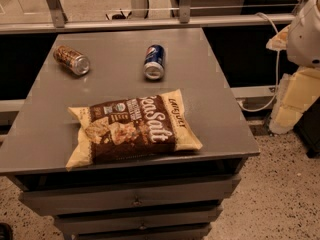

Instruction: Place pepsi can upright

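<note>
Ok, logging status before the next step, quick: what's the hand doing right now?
Hand: wide open and empty, at the right edge of the view; whether it is moving cannot be told. The pepsi can lies on its side on the grey table, nothing holding it.

The small dark blue pepsi can (154, 61) and the brown-orange patterned can (72, 60) are glossy metal. The crinkly brown-and-cream chip bag (134, 128) looks faintly shiny, the grey table (220, 99) smooth and matt. The gripper is in view at the right edge.

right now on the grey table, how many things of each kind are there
cans: 2, the pepsi can and the brown-orange can, both on their sides
chip bag: 1
total: 3
The white gripper shows at the right edge.
</note>
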You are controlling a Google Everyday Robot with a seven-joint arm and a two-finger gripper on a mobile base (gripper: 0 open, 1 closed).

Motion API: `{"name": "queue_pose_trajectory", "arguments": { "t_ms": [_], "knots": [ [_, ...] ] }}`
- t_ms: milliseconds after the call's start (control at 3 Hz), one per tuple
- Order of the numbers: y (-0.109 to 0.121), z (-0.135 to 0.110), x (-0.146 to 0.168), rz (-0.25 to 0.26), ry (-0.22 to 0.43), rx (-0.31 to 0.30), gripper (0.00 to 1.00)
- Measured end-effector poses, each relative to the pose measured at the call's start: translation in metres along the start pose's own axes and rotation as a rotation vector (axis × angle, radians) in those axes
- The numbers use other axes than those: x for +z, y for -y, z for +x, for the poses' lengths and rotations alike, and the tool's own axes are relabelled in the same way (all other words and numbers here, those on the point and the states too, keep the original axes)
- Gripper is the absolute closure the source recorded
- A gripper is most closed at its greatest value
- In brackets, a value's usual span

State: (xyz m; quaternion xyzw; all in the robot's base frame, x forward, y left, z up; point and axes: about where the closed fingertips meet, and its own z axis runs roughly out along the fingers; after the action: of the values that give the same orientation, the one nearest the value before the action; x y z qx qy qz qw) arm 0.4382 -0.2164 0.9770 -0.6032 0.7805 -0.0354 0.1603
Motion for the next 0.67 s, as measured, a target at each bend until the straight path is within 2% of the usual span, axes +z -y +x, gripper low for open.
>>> {"name": "queue_pose_trajectory", "arguments": {
  "t_ms": [333, 667],
  "knots": [
    [0.003, -0.002, 0.002, 0.0, 0.002, 0.006, 0.0],
    [0.033, -0.025, 0.026, 0.001, 0.022, 0.059, 0.0]
  ]
}}
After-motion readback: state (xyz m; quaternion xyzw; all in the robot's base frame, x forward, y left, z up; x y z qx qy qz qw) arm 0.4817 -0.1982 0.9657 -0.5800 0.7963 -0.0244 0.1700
